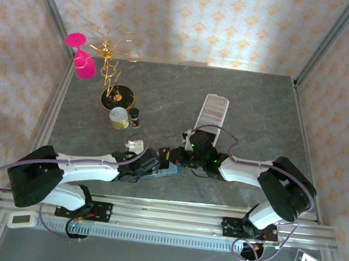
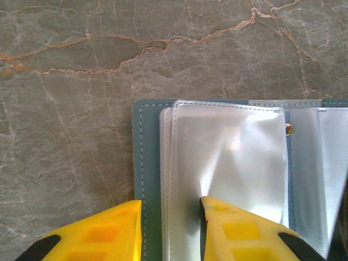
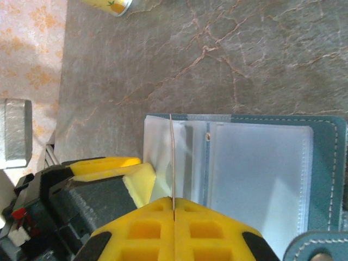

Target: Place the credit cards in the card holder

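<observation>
**Right wrist close-up: edge-on, lined up, sleeve waiting**

Look at that: the right gripper [image 3: 173,205] is clenched on one thin, dark plastic credit card [image 3: 172,157], a hairline running straight out from its fingertips. Right beneath it lies the teal-blue folding card holder [image 3: 329,163], open flat on the grey marbled table [image 3: 217,65], with its clear plastic sleeves [image 3: 255,174] facing up.

The left gripper [image 2: 169,212] straddles the holder's outer edge with its jaws apart. Whether it is pinching, I can't tell.

The card looks light, stiff and slick, so a short-end grip, well back from the leading edge, suits it. The sleeves look floppy and could buckle.

The spare credit cards [image 1: 212,117] wait in a long white tray [image 1: 218,99], well beyond the right gripper.
</observation>
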`<action>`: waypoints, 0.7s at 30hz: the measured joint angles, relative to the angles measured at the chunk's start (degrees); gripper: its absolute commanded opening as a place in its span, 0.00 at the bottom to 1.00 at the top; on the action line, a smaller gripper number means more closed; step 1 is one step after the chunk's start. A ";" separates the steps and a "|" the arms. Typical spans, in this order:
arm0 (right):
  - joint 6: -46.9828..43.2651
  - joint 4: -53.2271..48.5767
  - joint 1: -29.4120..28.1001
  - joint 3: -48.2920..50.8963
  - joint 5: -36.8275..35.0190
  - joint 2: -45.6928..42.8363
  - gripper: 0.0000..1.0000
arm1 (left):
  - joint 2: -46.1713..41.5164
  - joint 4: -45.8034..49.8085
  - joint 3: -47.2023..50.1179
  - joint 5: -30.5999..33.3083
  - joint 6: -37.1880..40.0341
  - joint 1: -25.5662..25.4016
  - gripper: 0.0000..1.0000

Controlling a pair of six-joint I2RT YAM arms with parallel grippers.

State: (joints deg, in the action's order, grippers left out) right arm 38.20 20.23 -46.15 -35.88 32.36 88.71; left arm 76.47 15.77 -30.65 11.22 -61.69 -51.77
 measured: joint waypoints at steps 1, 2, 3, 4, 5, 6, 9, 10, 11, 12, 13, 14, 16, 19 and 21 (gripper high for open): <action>0.33 0.44 0.00 0.02 -0.39 0.37 0.00 | -0.04 -0.22 0.11 0.00 0.02 0.00 0.29; 0.63 0.85 0.00 0.02 -0.70 0.66 0.00 | -0.09 -0.42 0.17 -0.02 0.02 0.00 0.29; 0.85 1.36 0.00 0.02 -1.09 0.98 0.00 | -0.11 -0.68 0.33 -0.02 0.00 0.00 0.29; 1.11 1.84 0.00 0.02 -1.36 1.38 0.00 | -0.17 -0.85 0.39 -0.02 0.02 0.00 0.29; 1.31 2.25 0.00 0.02 -1.55 1.68 0.00 | -0.22 -0.90 0.39 -0.04 0.02 0.00 0.29; 1.68 2.69 0.00 0.02 -1.60 2.08 0.00 | -0.26 -0.98 0.46 -0.04 0.02 0.00 0.29; 2.16 3.69 0.00 0.02 -1.95 3.15 0.00 | -0.46 -1.49 0.83 -0.07 0.02 0.00 0.29; 2.32 3.98 0.00 0.02 -2.12 3.54 0.00 | -0.61 -1.57 0.92 -0.13 0.04 0.00 0.29; 2.34 4.26 0.00 0.02 -2.25 3.85 0.00 | -0.72 -1.84 1.07 -0.28 0.04 0.00 0.29; 2.54 4.57 0.00 0.02 -2.43 4.20 0.00 | -0.74 -2.23 1.20 -0.42 0.07 0.00 0.29; 2.67 5.05 0.00 0.02 -2.40 4.61 0.00 | -0.74 -2.45 1.27 -0.50 0.04 0.00 0.29; 2.86 5.64 0.00 0.00 -2.38 5.07 0.00 | -0.74 -2.56 1.27 -0.61 0.07 0.00 0.29; 3.39 6.80 0.00 -0.02 -2.10 6.14 0.00 | -0.76 -3.04 1.55 -0.68 0.04 0.00 0.29; 4.11 7.91 -0.07 0.00 -1.70 6.84 0.00 | -0.76 -3.37 1.64 -0.70 0.07 0.00 0.29; 4.50 8.76 -0.20 0.00 -1.70 6.82 0.00 | -0.79 -3.69 1.84 -0.72 0.07 0.00 0.29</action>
State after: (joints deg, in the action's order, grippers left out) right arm 42.70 28.99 -46.35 -35.88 30.65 95.53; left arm 75.68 12.08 -28.82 10.50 -61.63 -51.77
